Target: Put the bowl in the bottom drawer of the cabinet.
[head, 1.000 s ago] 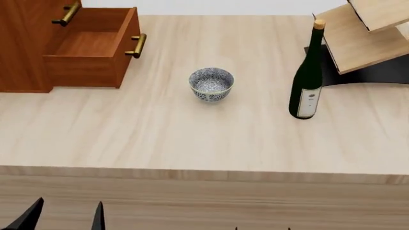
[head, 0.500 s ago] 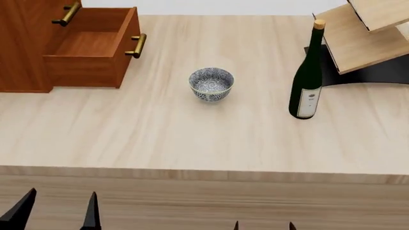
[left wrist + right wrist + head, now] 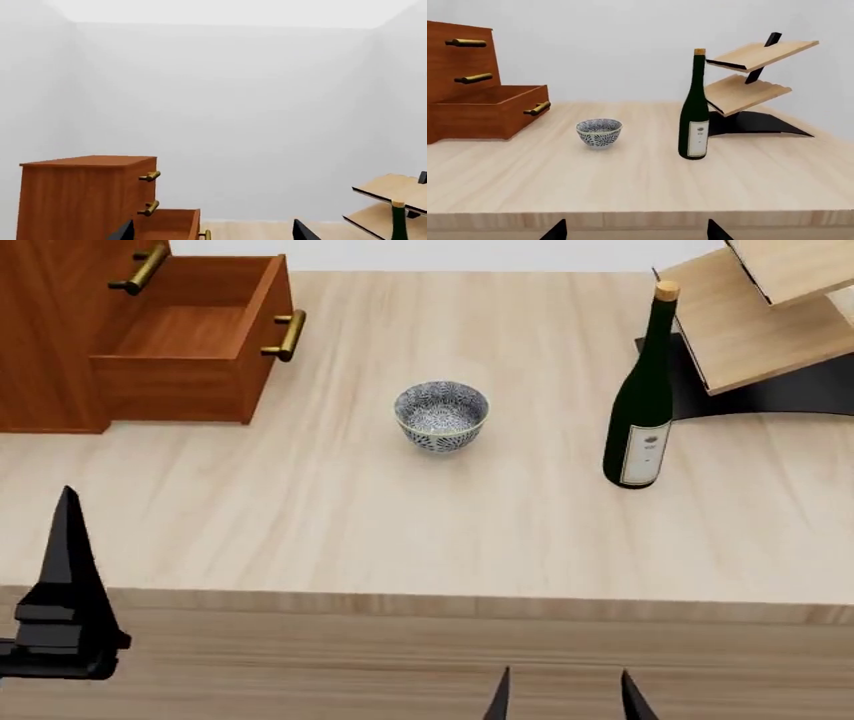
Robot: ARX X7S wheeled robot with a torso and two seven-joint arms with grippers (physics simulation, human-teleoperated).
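Low at the table (image 3: 400,540) front edge, left gripper (image 3: 60,590) raised, right gripper (image 3: 561,698) below, both spread apart, bowl (image 3: 442,415) mid-table, bottom drawer (image 3: 187,335) pulled out.

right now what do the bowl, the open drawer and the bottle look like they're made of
The bowl: likely glazed ceramic, white with dense blue pattern. The bottom drawer: reddish-brown wood with visible grain, and a brass-looking bar handle. The bottle: apparently dark green glass, glossy, with a pale label.

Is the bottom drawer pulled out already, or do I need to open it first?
Open. The bottom drawer sticks out from the cabinet, its bare inside showing from above. The bowl sits upright on the table, outside it.
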